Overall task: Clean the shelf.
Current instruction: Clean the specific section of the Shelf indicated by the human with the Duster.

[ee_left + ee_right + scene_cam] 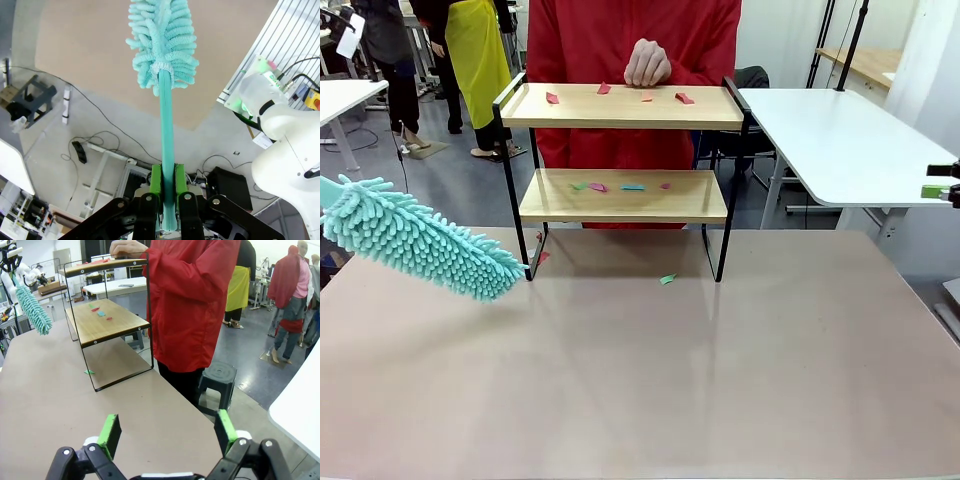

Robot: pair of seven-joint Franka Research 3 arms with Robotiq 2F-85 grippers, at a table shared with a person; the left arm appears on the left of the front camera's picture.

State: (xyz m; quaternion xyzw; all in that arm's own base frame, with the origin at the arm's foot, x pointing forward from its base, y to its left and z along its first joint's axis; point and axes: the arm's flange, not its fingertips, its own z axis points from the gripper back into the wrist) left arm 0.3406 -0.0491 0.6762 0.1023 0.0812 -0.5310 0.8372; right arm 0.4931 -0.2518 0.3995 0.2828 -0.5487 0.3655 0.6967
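Desk (640,380) in the foreground: smooth, matte, pale brown. At the right, right gripper (167,432) with green pads spread wide, nothing between them. On the left, left gripper (168,181) clamped tight on the smooth teal handle (166,130) of a duster (415,240), pads pressed against both sides of the rod. Fluffy head of soft chenille fingers, long and tapered, tilted above the desk's left part, tip near the front left leg of the shelf (620,120).

Farther in, a small green paper scrap (667,279) flat on the desk before the shelf, and a red scrap (542,256) beside the left foot.

Past those, shelf upright at the desk's far middle: two light wooden boards with visible grain on a thin black metal frame, raised rails at the sides. On the lower board (620,205), four scraps (633,187) in a row: green, pink, blue, red. On the top board (580,105), four reddish scraps (684,98) strewn along its length.

Behind, a person in a red jacket (590,40), one hand loosely closed at the top board's far edge.
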